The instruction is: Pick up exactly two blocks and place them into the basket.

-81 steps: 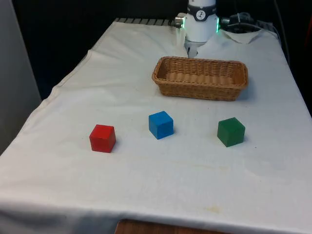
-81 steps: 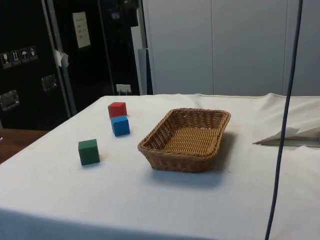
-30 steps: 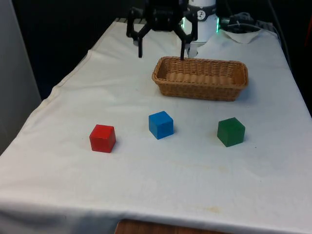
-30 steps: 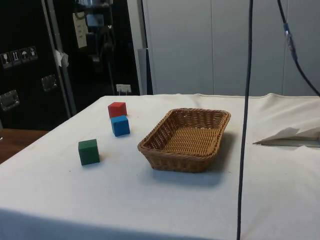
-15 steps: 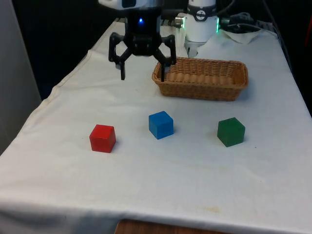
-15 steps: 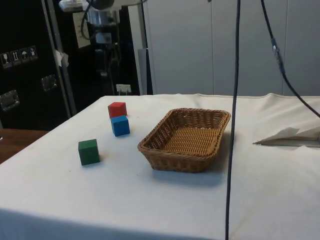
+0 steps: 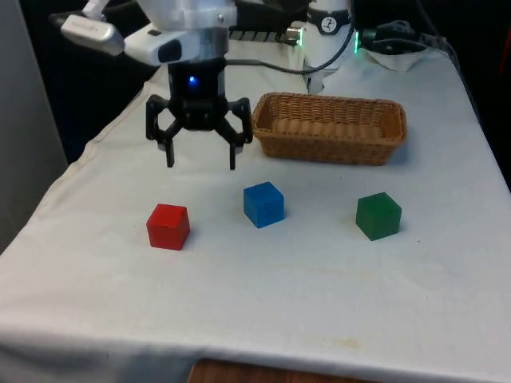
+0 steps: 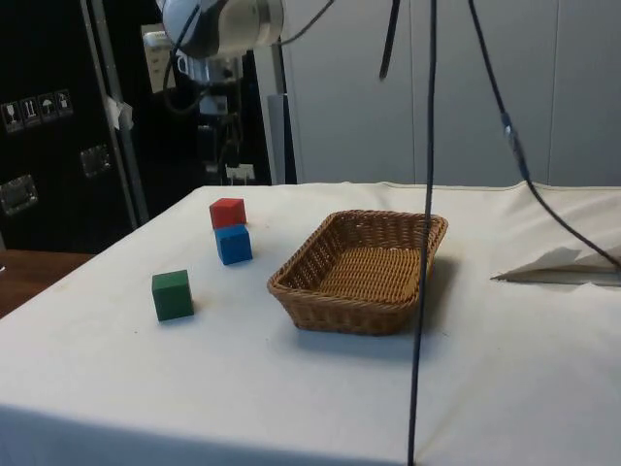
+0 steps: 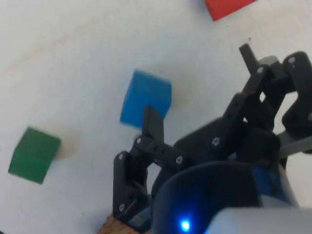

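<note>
A red block [image 7: 168,227], a blue block [image 7: 263,204] and a green block [image 7: 378,215] sit in a row on the white cloth. Behind them stands an oblong wicker basket [image 7: 328,128] with nothing inside. My gripper [image 7: 200,162] hangs open and empty above the cloth, between the red and blue blocks and a little behind them. The side view has the red block [image 8: 227,212], blue block [image 8: 233,244], green block [image 8: 172,294] and basket [image 8: 361,271], with my gripper [image 8: 229,146] high behind the red block. In the wrist view the blue block [image 9: 146,98] lies beyond one finger [image 9: 152,123].
The white cloth has a raised fold to the right of the basket in the side view. Black cables [image 8: 424,194] hang down in front of that camera. The table's left edge [image 7: 96,144] in the front view is near the gripper.
My gripper has come down and forward from beside the basket's back corner toward the blocks, shifting to the front view's left. It stays open. The blocks and basket have not moved.
</note>
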Available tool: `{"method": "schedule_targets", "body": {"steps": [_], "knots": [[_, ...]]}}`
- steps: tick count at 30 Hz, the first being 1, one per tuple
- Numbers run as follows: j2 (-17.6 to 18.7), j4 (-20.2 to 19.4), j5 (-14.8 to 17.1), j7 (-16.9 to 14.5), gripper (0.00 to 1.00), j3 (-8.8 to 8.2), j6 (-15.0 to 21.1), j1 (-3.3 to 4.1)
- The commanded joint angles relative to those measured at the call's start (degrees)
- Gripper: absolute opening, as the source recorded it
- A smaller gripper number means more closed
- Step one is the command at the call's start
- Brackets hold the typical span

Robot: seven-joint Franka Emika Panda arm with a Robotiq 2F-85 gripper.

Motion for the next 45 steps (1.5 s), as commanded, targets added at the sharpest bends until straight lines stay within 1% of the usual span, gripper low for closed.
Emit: {"method": "schedule_targets", "body": {"steps": [1, 3, 4, 5, 6, 8, 9, 12, 13, 14, 15, 21, 22, 23, 25, 28, 29, 30, 33, 38, 39, 40, 44, 45], "knots": [[1.5, 1.5, 1.0, -0.7, 1.0, 0.34, 0.1, -0.86], [3.2, 3.0, 2.3, -1.5, 1.0, -0.23, 0.0, -0.97], [4.2, 3.9, 3.0, -1.9, 1.0, -0.52, -0.1, -1.15], [3.8, 3.3, 3.0, -1.8, 1.0, -1.03, 0.0, -0.52], [5.0, 4.7, 3.6, -2.3, 1.0, -0.74, -0.1, -1.32], [6.7, 6.3, 4.7, -2.9, 1.0, -1.26, -0.3, -1.6], [8.4, 8.0, 5.8, -3.6, 1.0, -1.83, -0.5, -2.01], [10.7, 10.2, 7.4, -4.5, 1.0, -2.92, -0.8, -2.41], [10.5, 9.6, 7.8, -4.5, 1.0, -3.38, -0.2, -1.72], [11.3, 10.9, 7.9, -4.7, 1.0, -3.32, -0.9, -2.46], [12.7, 12.2, 8.8, -5.2, 1.0, -4.01, -1.1, -2.75], [15.9, 15.5, 10.9, -6.4, 1.0, -5.39, -1.3, -3.84], [15.2, 14.2, 10.8, -6.3, 1.0, -5.67, -0.5, -2.98], [16.3, 15.9, 11.3, -6.5, 1.0, -5.56, -1.3, -3.95], [17.4, 16.7, 12.4, -7.0, 1.0, -6.07, -1.1, -4.07], [17.9, 17.0, 13.1, -7.2, 1.0, -6.13, -1.0, -4.18], [17.7, 16.5, 13.0, -7.2, 1.0, -6.36, -0.5, -3.84], [18.2, 16.9, 13.6, -7.3, 1.0, -6.07, -0.8, -4.24], [18.6, 16.8, 14.4, -7.3, 1.0, -5.96, -0.6, -4.24], [19.4, 16.9, 16.4, -7.7, 1.0, -5.84, -0.7, -4.53], [19.1, 16.4, 16.3, -7.6, 1.0, -6.36, -0.5, -4.01], [19.8, 17.0, 17.4, -7.9, 1.0, -5.9, -0.8, -4.58], [20.4, 17.2, 18.7, -8.1, 1.0, -6.19, -0.9, -4.58], [20.5, 17.2, 19.2, -8.2, 1.0, -6.3, -1.0, -4.7]]}}
